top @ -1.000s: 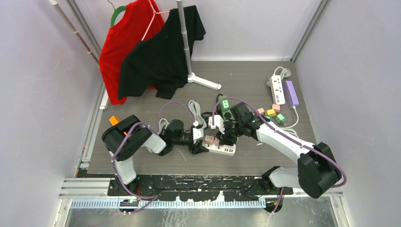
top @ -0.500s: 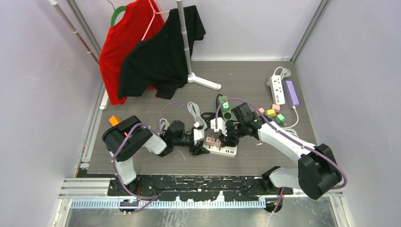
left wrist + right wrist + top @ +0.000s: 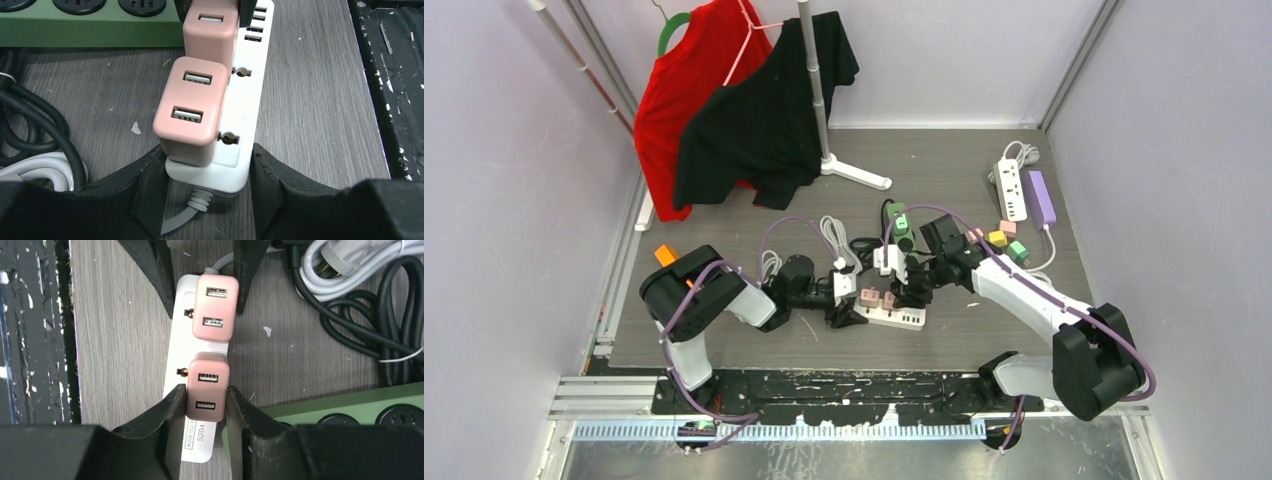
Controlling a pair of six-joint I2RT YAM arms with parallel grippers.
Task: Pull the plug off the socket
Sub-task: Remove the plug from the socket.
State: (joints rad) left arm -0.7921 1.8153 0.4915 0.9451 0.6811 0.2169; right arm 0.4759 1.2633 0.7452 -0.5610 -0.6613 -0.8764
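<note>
The socket is a white power strip (image 3: pixel 904 319) lying on the table, with two pink USB plugs on it. My left gripper (image 3: pixel 207 170) is shut on the strip's (image 3: pixel 247 120) cord end, one finger on each side. The nearer pink plug (image 3: pixel 190 110) sits just ahead of those fingers. My right gripper (image 3: pixel 206 400) is shut on the other pink plug (image 3: pixel 207 382), its pads (image 3: pixel 175 405) pressed against both sides. That plug (image 3: pixel 207 30) still sits against the strip (image 3: pixel 175 340). The second plug (image 3: pixel 216 312) sits on the strip too.
A green power strip (image 3: pixel 902 225) and coils of black and white cable (image 3: pixel 839 240) lie just behind the white strip. At the back right are another white strip (image 3: pixel 1011 190), a purple one (image 3: pixel 1042 198) and small coloured plugs (image 3: pixel 999 240). A clothes stand (image 3: pixel 819 100) with shirts is at the back.
My right gripper has shifted slightly to the right over the strip, still shut on the pink plug. The left gripper and the strip have stayed put.
</note>
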